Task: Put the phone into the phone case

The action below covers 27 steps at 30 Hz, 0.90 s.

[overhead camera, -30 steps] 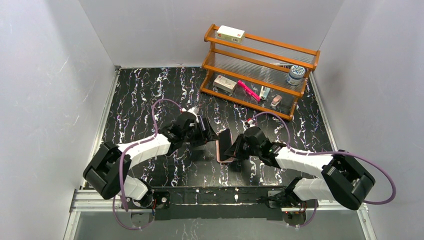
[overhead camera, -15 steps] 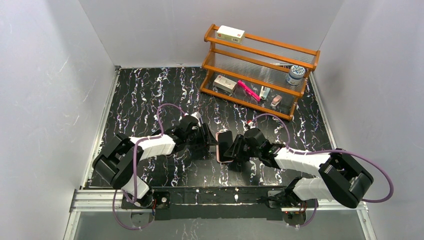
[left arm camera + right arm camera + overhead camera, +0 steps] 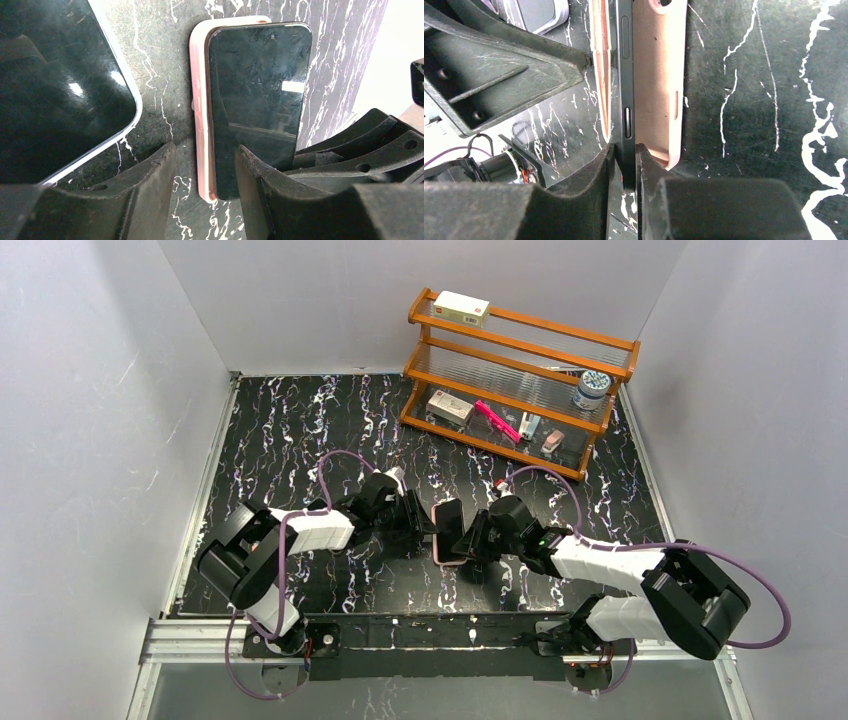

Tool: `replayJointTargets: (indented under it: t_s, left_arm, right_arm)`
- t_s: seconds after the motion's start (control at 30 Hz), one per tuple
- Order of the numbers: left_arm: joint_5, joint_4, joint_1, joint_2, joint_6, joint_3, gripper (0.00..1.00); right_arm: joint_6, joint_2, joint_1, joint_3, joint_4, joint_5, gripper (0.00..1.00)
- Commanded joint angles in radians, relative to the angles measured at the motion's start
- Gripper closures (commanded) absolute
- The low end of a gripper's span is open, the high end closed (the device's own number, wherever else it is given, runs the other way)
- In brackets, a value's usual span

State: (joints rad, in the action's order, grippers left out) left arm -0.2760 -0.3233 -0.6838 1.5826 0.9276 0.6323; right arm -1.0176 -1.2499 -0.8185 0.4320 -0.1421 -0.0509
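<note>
A black phone [image 3: 257, 95] lies partly in a pink phone case [image 3: 199, 115] on the black marble table [image 3: 300, 420], mid-table in the top view. From the right wrist, the phone [image 3: 625, 75] is tilted, one long edge lifted off the case's bare inside [image 3: 659, 85]. My right gripper [image 3: 625, 165] is shut on that lifted edge at the phone's near end. My left gripper [image 3: 205, 185] stands open astride the case's long edge and the phone's corner, with gaps on both sides. In the top view the two grippers, left [image 3: 425, 527] and right [image 3: 468, 540], face each other across the phone [image 3: 449, 520].
A second dark-screened device with a silver rim [image 3: 55, 90] lies just left of the case. A wooden rack [image 3: 520, 375] with boxes, a jar and a pink item stands at the back right. White walls close in the table on three sides.
My left gripper has come in to the case and narrowed its jaws around its edge. My right gripper loosened, then closed again on the phone. The phone and case barely shifted.
</note>
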Motion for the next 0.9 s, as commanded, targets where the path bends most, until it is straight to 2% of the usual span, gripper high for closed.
replayJointTargets:
  t_s: [0.0, 0.43, 0.57, 0.7, 0.87]
  left_arm:
    - [-0.027, -0.042, -0.013, 0.02, 0.003, -0.014, 0.56]
    - [-0.01, -0.066, -0.054, 0.042, 0.01, -0.024, 0.64]
    - [0.025, -0.016, -0.057, 0.045, 0.001, -0.018, 0.69]
    - [0.053, 0.029, -0.057, 0.044, -0.01, -0.014, 0.7]
    - [0.057, 0.034, -0.056, 0.039, -0.013, -0.011, 0.7]
  right_arm:
    - [0.022, -0.018, 0.002, 0.031, -0.038, -0.013, 0.75]
    - [0.051, -0.112, 0.008, 0.059, -0.051, -0.058, 0.78]
    - [0.072, -0.063, 0.013, 0.088, 0.044, -0.035, 0.67]
    - [0.105, -0.02, 0.018, 0.135, 0.206, 0.014, 0.54]
    - [0.149, 0.026, 0.023, 0.175, 0.32, 0.059, 0.48]
